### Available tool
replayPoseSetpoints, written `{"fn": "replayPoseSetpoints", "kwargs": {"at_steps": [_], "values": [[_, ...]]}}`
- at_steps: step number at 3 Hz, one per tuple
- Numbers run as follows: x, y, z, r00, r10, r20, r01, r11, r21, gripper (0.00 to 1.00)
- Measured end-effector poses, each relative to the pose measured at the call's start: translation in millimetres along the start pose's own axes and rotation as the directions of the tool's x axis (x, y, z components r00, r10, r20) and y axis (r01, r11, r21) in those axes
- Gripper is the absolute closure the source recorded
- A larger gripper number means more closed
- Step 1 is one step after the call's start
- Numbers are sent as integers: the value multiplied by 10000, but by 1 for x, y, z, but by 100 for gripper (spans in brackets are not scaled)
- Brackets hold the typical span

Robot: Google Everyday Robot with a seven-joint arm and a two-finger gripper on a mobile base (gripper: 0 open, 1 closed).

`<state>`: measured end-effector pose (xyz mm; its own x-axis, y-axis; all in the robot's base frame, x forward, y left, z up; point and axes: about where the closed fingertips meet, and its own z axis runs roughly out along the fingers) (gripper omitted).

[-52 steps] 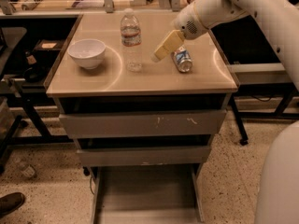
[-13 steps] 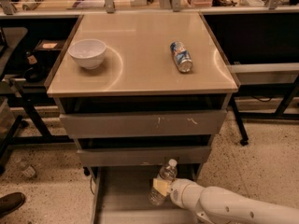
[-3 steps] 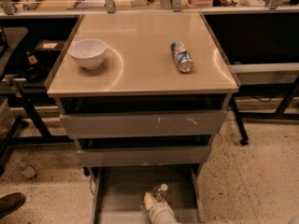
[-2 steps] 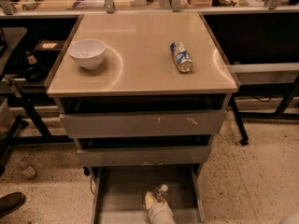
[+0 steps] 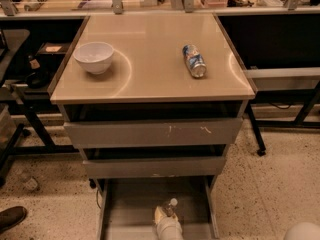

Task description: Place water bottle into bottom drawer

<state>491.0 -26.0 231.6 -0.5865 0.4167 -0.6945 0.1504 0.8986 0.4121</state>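
Observation:
The bottom drawer point(image 5: 125, 209) stands pulled out under the two upper drawers, its grey floor showing. The water bottle point(image 5: 171, 206), clear with a white cap, is inside it near the front middle, tilted with the cap pointing up and back. My gripper point(image 5: 165, 216) reaches in from the bottom edge of the camera view, its pale end right at the bottle's lower part. The bottle's base is hidden behind the gripper.
On the tan cabinet top point(image 5: 150, 69) sit a white bowl point(image 5: 94, 57) at the left and a blue-and-silver can point(image 5: 194, 60) lying on its side at the right. Two scuffed grey drawers point(image 5: 152, 132) sit above. A dark shoe point(image 5: 11, 217) is on the floor at left.
Over the last second my gripper and the bottle have moved slightly left. Earlier, the bottle stood on the cabinet top; it then came down into the bottom drawer with my gripper.

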Motion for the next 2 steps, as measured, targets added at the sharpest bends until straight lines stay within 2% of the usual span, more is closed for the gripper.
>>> {"fn": "replayPoseSetpoints", "kwargs": {"at_steps": [2], "values": [[10,-7,15,9985,-492,-237,501,9979,413,100]]}}
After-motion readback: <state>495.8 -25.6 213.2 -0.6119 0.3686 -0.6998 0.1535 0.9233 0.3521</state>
